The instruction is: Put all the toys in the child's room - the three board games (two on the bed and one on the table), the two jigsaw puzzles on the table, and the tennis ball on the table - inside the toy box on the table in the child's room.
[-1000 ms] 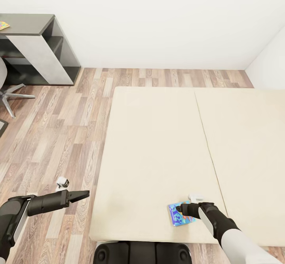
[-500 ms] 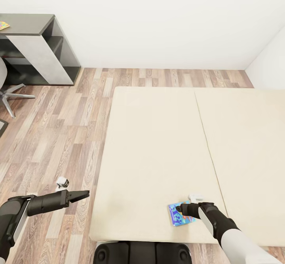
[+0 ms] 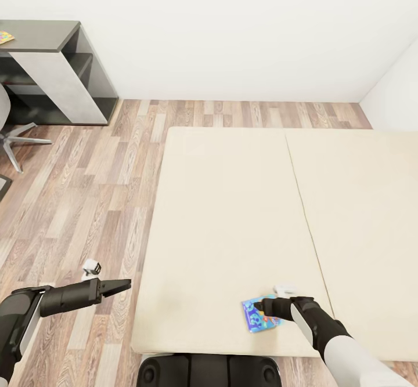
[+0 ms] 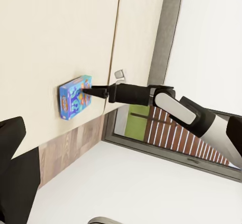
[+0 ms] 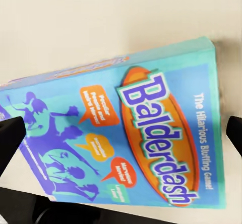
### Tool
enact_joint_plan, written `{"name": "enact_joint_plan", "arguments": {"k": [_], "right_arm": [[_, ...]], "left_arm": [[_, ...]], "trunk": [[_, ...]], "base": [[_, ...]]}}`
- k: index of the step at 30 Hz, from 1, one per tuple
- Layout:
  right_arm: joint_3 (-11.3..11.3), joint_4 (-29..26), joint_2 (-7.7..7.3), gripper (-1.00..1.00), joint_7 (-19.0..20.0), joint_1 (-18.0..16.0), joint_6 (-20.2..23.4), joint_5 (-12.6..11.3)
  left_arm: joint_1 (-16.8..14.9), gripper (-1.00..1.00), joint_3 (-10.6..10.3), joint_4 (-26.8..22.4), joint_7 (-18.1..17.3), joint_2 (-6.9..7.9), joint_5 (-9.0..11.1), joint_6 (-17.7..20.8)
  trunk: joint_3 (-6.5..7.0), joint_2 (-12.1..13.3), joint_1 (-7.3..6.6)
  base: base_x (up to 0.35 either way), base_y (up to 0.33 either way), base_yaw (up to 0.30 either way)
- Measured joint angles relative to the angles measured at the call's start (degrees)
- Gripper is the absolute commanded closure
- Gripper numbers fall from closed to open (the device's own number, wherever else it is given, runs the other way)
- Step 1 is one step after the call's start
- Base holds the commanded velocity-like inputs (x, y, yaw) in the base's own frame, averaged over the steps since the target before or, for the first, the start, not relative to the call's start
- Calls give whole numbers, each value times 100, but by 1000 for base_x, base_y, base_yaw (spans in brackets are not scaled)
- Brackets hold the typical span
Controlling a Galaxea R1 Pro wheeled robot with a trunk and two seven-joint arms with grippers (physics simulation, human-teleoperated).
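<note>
On the smooth beige bed [image 3: 232, 219], right fingers [image 3: 268, 304] spread around flat rectangular board game [image 3: 255, 316]; left fingers [image 3: 116, 286] open.

The board game [image 3: 257, 314] and right tool [image 3: 260, 306] have shifted slightly left on the bed [image 3: 232, 213].

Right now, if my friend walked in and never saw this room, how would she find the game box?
Look at the big beige bed that lies on the wood floor. Go to its near edge, where the robot's black right arm reaches in; the board game lies flat on the mattress at the right gripper. It is the bed's one colourful thing: light blue, with an orange oval reading Balderdash.
</note>
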Motion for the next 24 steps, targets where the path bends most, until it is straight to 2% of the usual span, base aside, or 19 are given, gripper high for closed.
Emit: {"name": "enact_joint_plan", "arguments": {"k": [7,24], "right_arm": [[73,0,-1,-100,223,0,10,12],[110,0,3,-100,204,0,6,9]], "left_arm": [[0,-100,0,0,0,-4,5,-2],[0,-100,0,0,0,3,-3,2]], "trunk": [[0,0,0],[0,0,0]], "base": [[0,0,0],[0,0,0]]}}
